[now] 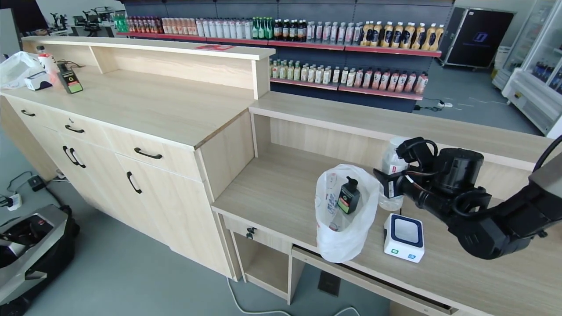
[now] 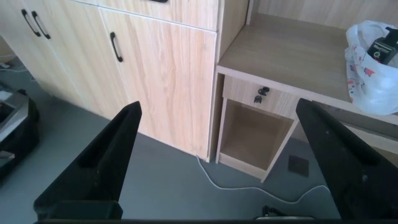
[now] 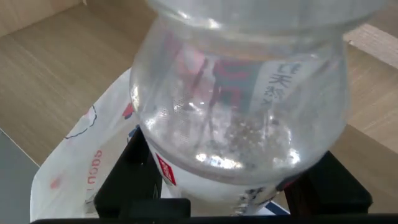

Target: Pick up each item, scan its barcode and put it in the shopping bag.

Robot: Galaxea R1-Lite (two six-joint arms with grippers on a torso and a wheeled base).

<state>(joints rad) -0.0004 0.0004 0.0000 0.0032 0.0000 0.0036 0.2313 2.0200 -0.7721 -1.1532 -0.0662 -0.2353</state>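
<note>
The right gripper (image 1: pixel 389 182) clamps a clear water bottle (image 1: pixel 390 164) by its labelled middle, holding it upright just above the white barcode scanner (image 1: pixel 404 237) on the lower wooden counter (image 1: pixel 281 188). Just beside the bottle stands the open white shopping bag (image 1: pixel 347 239), a dark pump bottle (image 1: pixel 350 195) inside it. Well apart, the left gripper (image 2: pixel 217 112) hangs with jaws spread wide over the grey floor (image 2: pixel 180 186), before the counter's cabinet doors (image 2: pixel 168 68).
</note>
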